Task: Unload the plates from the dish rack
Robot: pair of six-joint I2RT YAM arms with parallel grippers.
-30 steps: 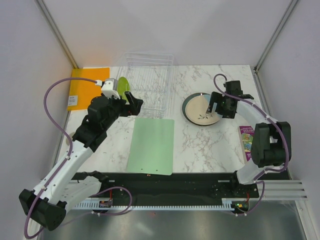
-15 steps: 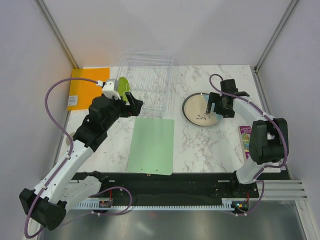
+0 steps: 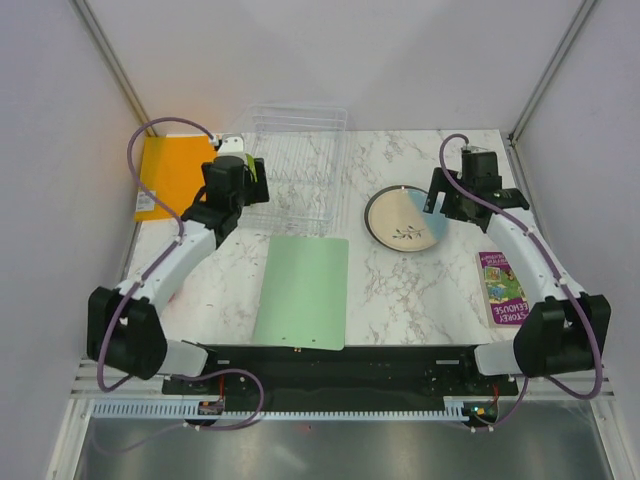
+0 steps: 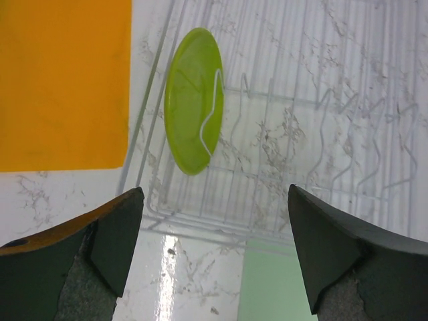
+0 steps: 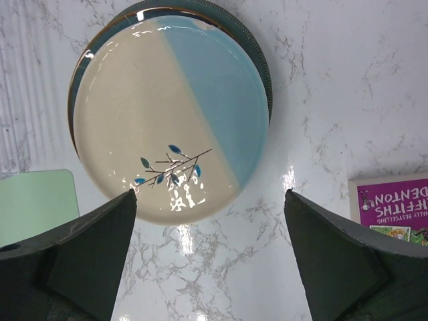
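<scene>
— Where's your left tool (image 4: 214, 194)?
— I've got it spread wide, gripping nothing, above the dish rack (image 4: 301, 120). The lime-green plate (image 4: 194, 100) stands on edge between the dividers at my 11 o'clock, at the rack's left end.
— And the right?
— My right tool (image 5: 210, 194) is released too. It hovers over the stack of plates (image 5: 263, 67) lying flat on the desk (image 5: 334, 100), at 2 o'clock in the top view. The sprig plate (image 5: 170, 120) is on top.
</scene>
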